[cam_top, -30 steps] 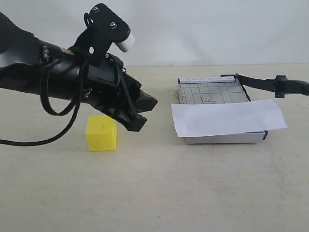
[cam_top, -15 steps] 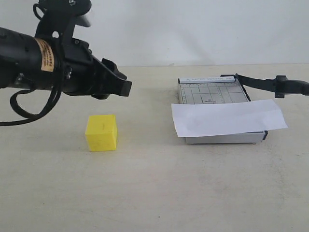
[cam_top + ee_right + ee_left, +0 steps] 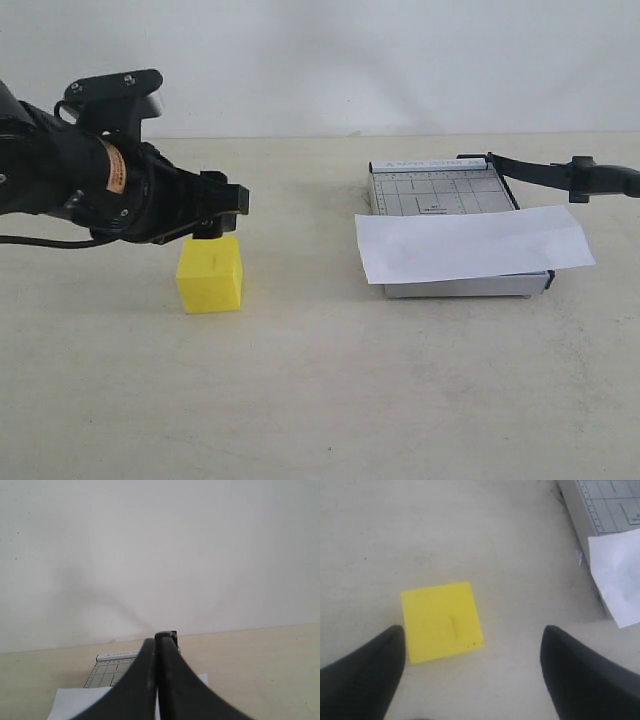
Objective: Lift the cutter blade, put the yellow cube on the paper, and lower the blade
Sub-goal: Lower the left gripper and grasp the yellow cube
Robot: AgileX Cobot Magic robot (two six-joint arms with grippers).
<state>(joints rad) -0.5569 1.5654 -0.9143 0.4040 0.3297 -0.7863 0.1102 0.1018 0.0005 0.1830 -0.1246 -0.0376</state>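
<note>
The yellow cube (image 3: 210, 275) (image 3: 442, 620) rests on the beige table, left of the cutter. My left gripper (image 3: 222, 212) (image 3: 471, 630) hovers just above it, open and holding nothing, with the cube nearer one finger (image 3: 365, 675) than the other. The paper (image 3: 470, 245) (image 3: 617, 575) lies across the front half of the cutter board and overhangs both sides. The cutter blade (image 3: 530, 168) is lifted off the board, running from its rear hinge toward the right edge. My right gripper (image 3: 578, 178) (image 3: 158, 640) is shut on it, with the blade's hinge end (image 3: 169, 635) showing just past the fingertips.
The grey gridded cutter board (image 3: 435, 192) (image 3: 615, 505) (image 3: 112, 672) sits at the right of the table with a white ruler strip (image 3: 425, 164) along its far edge. A white wall rises behind the table. The left arm's cable (image 3: 40, 240) trails at the far left.
My left arm has swung back to the left and come down over the yellow cube, and its jaws stand wider apart. The blade, paper and right gripper have not moved.
</note>
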